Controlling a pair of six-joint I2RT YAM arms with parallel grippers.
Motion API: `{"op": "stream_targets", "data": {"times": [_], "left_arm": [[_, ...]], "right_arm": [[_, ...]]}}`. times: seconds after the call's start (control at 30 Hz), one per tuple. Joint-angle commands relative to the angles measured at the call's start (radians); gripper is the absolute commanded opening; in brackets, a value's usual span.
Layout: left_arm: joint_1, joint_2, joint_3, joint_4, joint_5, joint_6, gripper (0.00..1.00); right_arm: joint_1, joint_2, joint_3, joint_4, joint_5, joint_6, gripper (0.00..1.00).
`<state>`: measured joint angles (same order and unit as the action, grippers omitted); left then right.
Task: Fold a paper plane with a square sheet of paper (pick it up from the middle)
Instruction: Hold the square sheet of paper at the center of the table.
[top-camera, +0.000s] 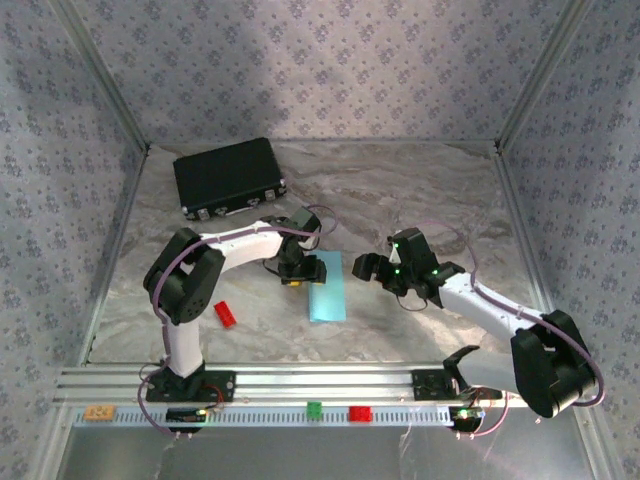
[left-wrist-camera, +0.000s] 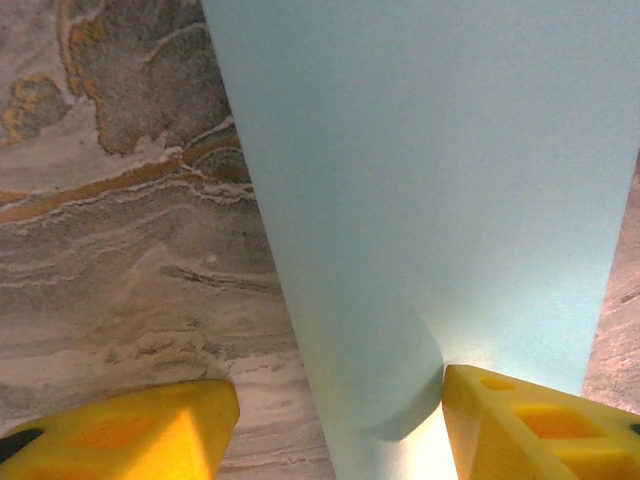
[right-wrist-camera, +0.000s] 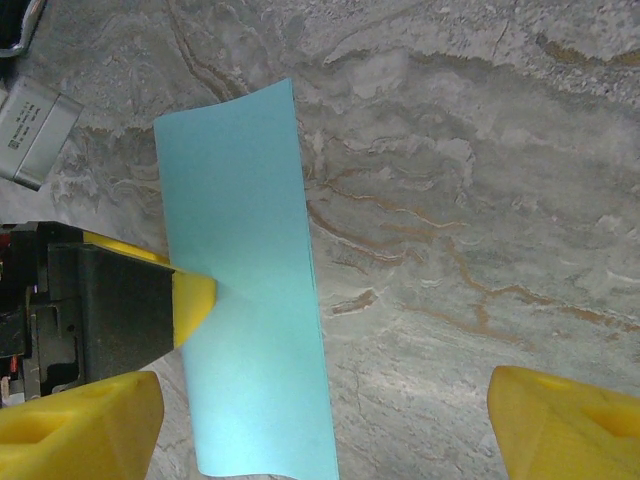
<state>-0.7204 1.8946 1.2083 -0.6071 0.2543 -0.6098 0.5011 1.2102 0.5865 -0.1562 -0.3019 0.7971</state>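
Top external view showed the thin light-blue sheet of paper (top-camera: 326, 290), lying as a long narrow rectangle, flat at the middle of the marbled grey surface (top-camera: 420, 200). There was open room to its right and on its near side. The left tool (top-camera: 293, 272) stood over its far left edge, jaws partly spread. In the left wrist view one yellow finger (left-wrist-camera: 540, 420) touched a curled fold of paper while the other stood apart on bare surface; the paper's far end ran out of the picture. The right tool (top-camera: 372, 267) hung just right of the paper, jaws wide and holding nothing. A black rectangular case (top-camera: 228, 177) sat far left and a small red brick (top-camera: 225, 314) near left, both well apart from the paper.
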Motion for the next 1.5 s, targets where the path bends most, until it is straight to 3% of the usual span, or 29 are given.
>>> {"op": "stream_targets", "data": {"times": [0.0, 0.6, 0.77, 0.93, 1.17, 1.27, 1.47], "left_arm": [[-0.015, 0.114, -0.038, 0.085, -0.008, 0.038, 0.60], [-0.014, 0.130, -0.036, 0.090, -0.005, 0.030, 0.60], [-0.013, 0.130, -0.039, 0.092, -0.007, 0.028, 0.59], [-0.014, 0.130, -0.042, 0.092, -0.006, 0.030, 0.60], [-0.014, 0.133, -0.039, 0.094, -0.004, 0.030, 0.59], [-0.015, 0.134, -0.039, 0.094, -0.004, 0.031, 0.60], [-0.014, 0.136, -0.041, 0.092, -0.004, 0.036, 0.59]], "right_arm": [[0.008, 0.012, 0.030, -0.022, 0.010, 0.003, 0.86], [0.017, 0.043, 0.030, 0.006, -0.009, 0.006, 0.81], [0.023, 0.065, 0.033, 0.026, -0.022, 0.009, 0.65], [0.033, 0.119, 0.049, 0.057, -0.045, 0.016, 0.36], [0.071, 0.230, 0.099, 0.103, -0.051, 0.034, 0.08], [0.086, 0.286, 0.125, 0.120, -0.053, 0.042, 0.01], [0.122, 0.391, 0.178, 0.166, -0.063, 0.054, 0.00]]}}
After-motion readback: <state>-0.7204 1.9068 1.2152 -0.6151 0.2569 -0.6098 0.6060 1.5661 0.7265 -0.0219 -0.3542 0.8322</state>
